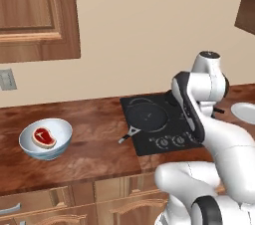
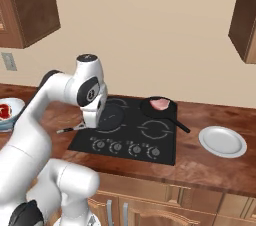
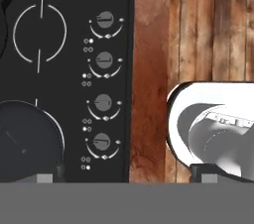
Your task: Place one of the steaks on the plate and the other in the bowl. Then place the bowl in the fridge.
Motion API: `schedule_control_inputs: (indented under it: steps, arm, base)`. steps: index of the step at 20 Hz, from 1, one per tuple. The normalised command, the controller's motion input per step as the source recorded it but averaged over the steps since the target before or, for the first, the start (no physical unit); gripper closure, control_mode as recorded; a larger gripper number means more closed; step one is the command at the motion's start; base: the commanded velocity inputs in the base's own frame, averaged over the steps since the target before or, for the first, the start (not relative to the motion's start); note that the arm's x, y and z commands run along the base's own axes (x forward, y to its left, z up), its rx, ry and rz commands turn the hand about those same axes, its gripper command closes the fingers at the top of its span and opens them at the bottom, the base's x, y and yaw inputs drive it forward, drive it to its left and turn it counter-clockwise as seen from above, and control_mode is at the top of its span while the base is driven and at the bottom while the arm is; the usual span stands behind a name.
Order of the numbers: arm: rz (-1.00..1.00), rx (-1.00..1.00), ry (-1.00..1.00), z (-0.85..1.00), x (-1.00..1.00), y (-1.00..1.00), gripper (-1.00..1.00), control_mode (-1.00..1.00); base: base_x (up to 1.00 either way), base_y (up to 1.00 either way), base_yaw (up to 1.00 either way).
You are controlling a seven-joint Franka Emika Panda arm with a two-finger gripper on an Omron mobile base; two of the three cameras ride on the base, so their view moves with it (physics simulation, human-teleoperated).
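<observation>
Right base view, reading left to right: one steak [image 2: 4,110] already lies in the bowl [image 2: 11,118], far to the pincer's left; the pincer itself hangs below the wrist over the cooktop's [image 2: 125,130] left burners. Beyond it to the right, the second steak [image 2: 160,103] rests in the black frying pan [image 2: 159,108], handle running toward the plate [image 2: 222,141], farther right and bare. Hand view shows finger tips [image 3: 44,177] spread wide, holding nothing. Likely next: swing right.

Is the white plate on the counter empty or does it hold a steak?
Empty. The plate lies bare beside the cooktop; one steak lies in the black pan, the other steak in the bowl.
</observation>
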Motion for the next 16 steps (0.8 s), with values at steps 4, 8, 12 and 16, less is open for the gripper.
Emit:
schedule_control_inputs:
  steps: [4,8,12,16]
  arm:
    - [-0.04,0.07,0.12,0.28,0.62,-0.44,-1.00,-1.00]
    - [0.00,0.10,0.08,0.23,0.59,-0.35,-1.00,-1.00]
    - [-0.08,0.03,0.00,0.03,0.53,-0.31,-1.00,-1.00]
    - [-0.01,0.00,0.08,0.00,0.49,-0.35,-1.00,-1.00]
  base:
    - [0.00,0.00,0.00]
    - [0.00,0.00,0.00]
    - [0.00,0.00,0.00]
    - [0.00,0.00,0.00]
